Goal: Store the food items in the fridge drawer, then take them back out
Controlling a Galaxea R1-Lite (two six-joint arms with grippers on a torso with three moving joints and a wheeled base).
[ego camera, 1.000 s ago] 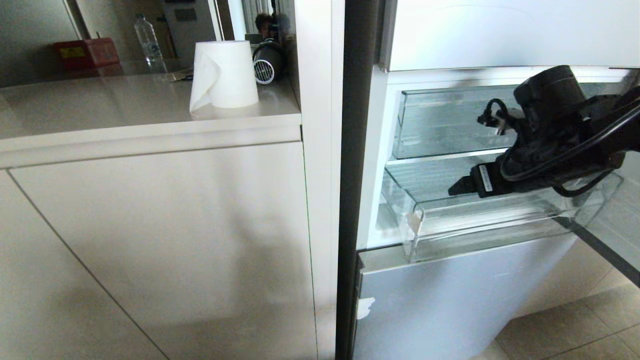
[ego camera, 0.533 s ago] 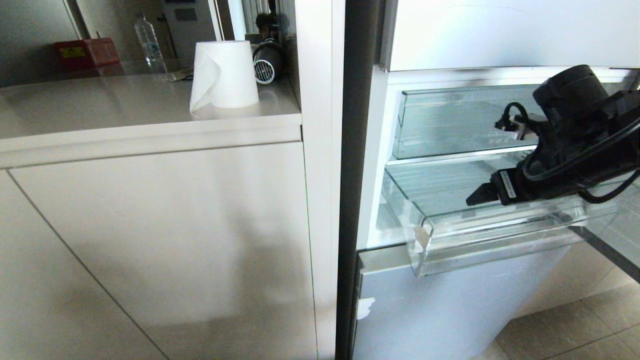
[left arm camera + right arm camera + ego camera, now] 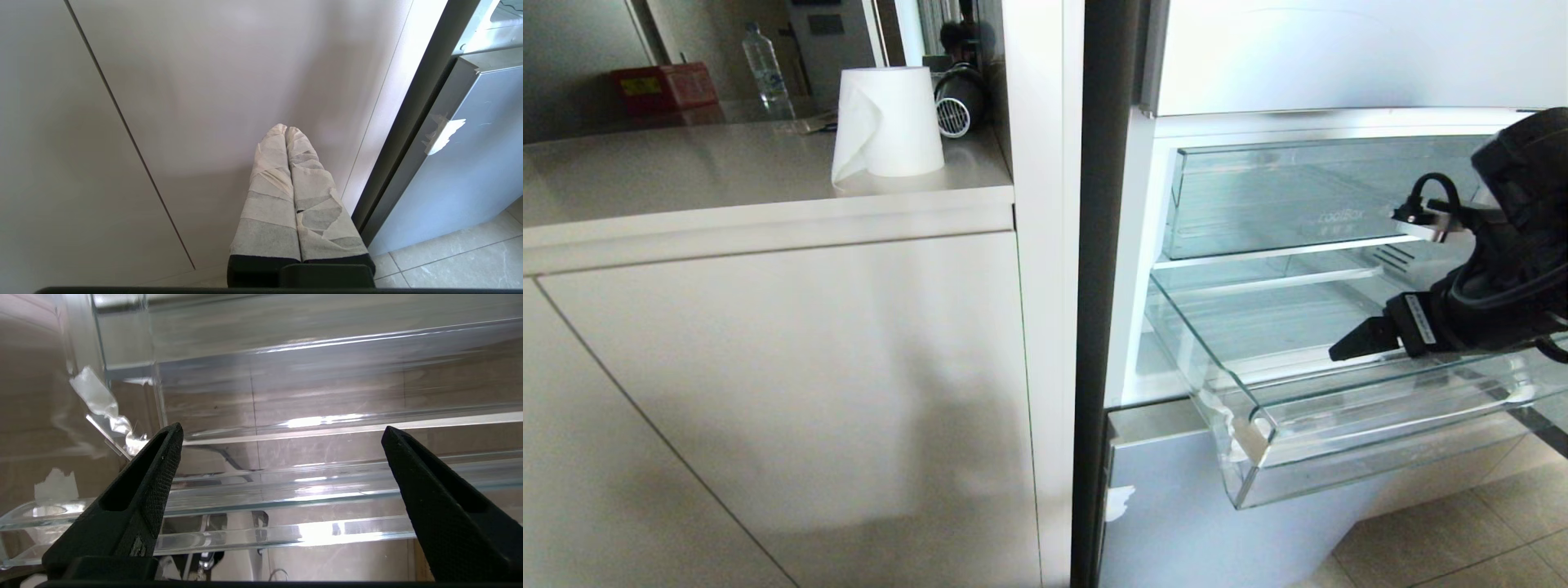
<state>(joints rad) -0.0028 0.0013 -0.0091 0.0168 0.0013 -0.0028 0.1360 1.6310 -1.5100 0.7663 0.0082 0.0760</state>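
Observation:
The fridge drawer (image 3: 1380, 457), wide, shallow and clear, stands pulled far out of the open fridge, with white tape scraps (image 3: 1241, 441) at its front left corner. My right gripper (image 3: 1347, 349) is open above the drawer's inside, just behind the thick front lip (image 3: 327, 490). Its black fingers (image 3: 159, 465) stand wide apart with nothing between them. Whether they touch the lip I cannot tell. No food items are in view. My left gripper (image 3: 286, 130) is shut and empty, its taped fingers pointing at a cabinet door (image 3: 184, 81) low beside the fridge.
A deeper clear drawer with faint lettering (image 3: 1290, 196) sits closed above. The grey lower fridge door (image 3: 1217, 531) is below the drawer. To the left, a counter (image 3: 686, 180) carries a paper roll (image 3: 886, 122), a bottle (image 3: 762, 61) and a red box (image 3: 662, 86). Tiled floor (image 3: 1462, 539) lies at lower right.
The fridge drawer has slid well out toward me. My right gripper has moved back and to the right along with it, staying open. The left arm has not moved.

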